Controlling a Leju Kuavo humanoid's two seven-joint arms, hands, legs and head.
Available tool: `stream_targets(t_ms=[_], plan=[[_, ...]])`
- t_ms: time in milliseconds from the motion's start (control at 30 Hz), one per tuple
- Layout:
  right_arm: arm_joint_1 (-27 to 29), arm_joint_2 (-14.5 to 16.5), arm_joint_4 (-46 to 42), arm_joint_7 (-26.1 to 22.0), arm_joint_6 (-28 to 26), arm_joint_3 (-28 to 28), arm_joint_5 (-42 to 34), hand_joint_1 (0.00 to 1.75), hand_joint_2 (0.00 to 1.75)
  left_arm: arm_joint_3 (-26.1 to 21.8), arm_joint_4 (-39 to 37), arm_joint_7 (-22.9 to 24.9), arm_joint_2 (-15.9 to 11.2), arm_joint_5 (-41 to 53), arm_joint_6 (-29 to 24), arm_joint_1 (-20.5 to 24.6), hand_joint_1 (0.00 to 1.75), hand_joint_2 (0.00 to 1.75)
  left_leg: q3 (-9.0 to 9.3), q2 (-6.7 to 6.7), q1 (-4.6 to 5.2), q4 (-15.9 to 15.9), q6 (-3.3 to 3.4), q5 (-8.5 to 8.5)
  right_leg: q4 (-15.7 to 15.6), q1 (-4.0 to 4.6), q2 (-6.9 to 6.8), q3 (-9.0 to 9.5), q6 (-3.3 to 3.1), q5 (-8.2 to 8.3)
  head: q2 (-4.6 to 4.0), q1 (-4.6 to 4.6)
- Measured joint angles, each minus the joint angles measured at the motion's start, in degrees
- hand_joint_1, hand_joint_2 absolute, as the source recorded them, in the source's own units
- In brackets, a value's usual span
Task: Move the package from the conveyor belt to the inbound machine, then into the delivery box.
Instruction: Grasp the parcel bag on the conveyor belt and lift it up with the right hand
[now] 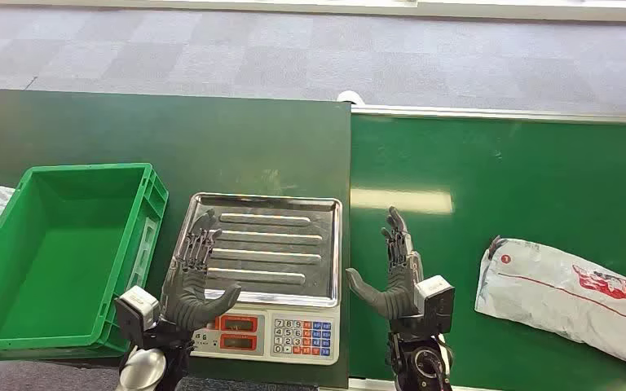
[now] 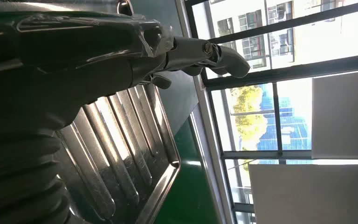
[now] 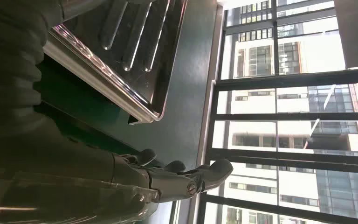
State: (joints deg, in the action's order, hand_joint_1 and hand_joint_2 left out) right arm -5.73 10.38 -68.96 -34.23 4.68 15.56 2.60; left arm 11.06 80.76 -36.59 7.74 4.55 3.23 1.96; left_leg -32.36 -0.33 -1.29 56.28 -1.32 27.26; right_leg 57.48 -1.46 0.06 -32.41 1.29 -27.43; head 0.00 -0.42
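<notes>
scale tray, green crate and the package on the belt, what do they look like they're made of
Scale tray: polished metal, likely stainless steel; mirror-like glare and pressed ribs.
Green crate: moulded rigid plastic by its uniform colour, thick rim and ribbed side wall.
Package: thin, glossy plastic mailer film, probably; it lies crinkled and soft, white-grey with red print.

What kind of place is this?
Probably a parcel sorting station: a mail package lies on a green conveyor belt, beside a weighing scale and a green crate.

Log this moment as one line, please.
package: on conveyor belt, untouched | left hand: open, over scale tray | right hand: open | green bin: empty
</notes>
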Motion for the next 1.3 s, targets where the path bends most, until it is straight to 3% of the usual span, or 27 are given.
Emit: stream_targets(t_ms=[367, 500, 633, 800, 1033, 1300], plan=[[-0.02, -0.23, 0.03, 0.42, 0.05, 0.09, 0.44, 0.00, 1.75, 0.00, 0.00, 0.01, 0.00, 0.00, 0.00, -0.05, 0.00, 1.75, 0.00, 0.00, 0.00, 0.00, 0.00, 0.00, 0.00, 0.00, 0.00, 0.00, 0.00, 0.00, 0.00, 0.00], [-0.06, -1.21, -0.19, 1.22, -2.57, -0.13, 3.67, 0.00, 1.75, 0.00, 0.00, 0.01, -0.02, 0.00, 0.02, -0.13, 0.00, 1.75, 0.00, 0.00, 0.00, 0.00, 0.00, 0.00, 0.00, 0.00, 0.00, 0.00, 0.00, 0.00, 0.00, -0.01], [-0.87, -3.85, -2.25, 4.11, -4.89, -1.92, 9.05, 0.00, 1.75, -0.22, 0.06, -0.24, -0.07, 0.21, -0.08, -0.76, 0.00, 1.75, 0.00, 0.00, 0.02, 0.01, 0.00, 0.00, -0.01, -0.02, 0.00, 0.00, 0.02, 0.01, 0.00, -0.02], [-3.95, -9.25, -2.96, 8.45, -4.37, -6.28, 11.96, 0.00, 1.75, -0.62, 0.77, -0.78, -0.08, 1.28, -1.20, -1.89, 0.00, 1.75, 0.00, -0.02, 0.06, 0.03, 0.01, 0.00, -0.02, -0.07, -0.02, 0.04, 0.03, 0.02, 0.00, 0.00], [-5.07, -15.44, -2.48, 10.39, -5.66, -10.53, 15.66, 0.00, 1.75, -0.80, 0.95, -1.17, -0.20, 1.03, -1.62, -2.59, 0.00, 1.75, 0.02, -0.06, 0.07, 0.04, 0.01, 0.01, -0.02, -0.07, -0.04, 0.03, 0.03, 0.03, 0.00, -0.03], [-3.12, -18.92, -2.51, 11.47, -7.00, -13.74, 16.82, 0.00, 1.75, -1.34, 1.46, -1.36, -0.26, 0.85, -1.73, -2.75, 0.00, 1.75, 0.01, -0.02, 0.07, 0.04, 0.03, 0.02, -0.02, -0.07, -0.02, 0.03, 0.03, 0.02, 0.00, -0.02]])
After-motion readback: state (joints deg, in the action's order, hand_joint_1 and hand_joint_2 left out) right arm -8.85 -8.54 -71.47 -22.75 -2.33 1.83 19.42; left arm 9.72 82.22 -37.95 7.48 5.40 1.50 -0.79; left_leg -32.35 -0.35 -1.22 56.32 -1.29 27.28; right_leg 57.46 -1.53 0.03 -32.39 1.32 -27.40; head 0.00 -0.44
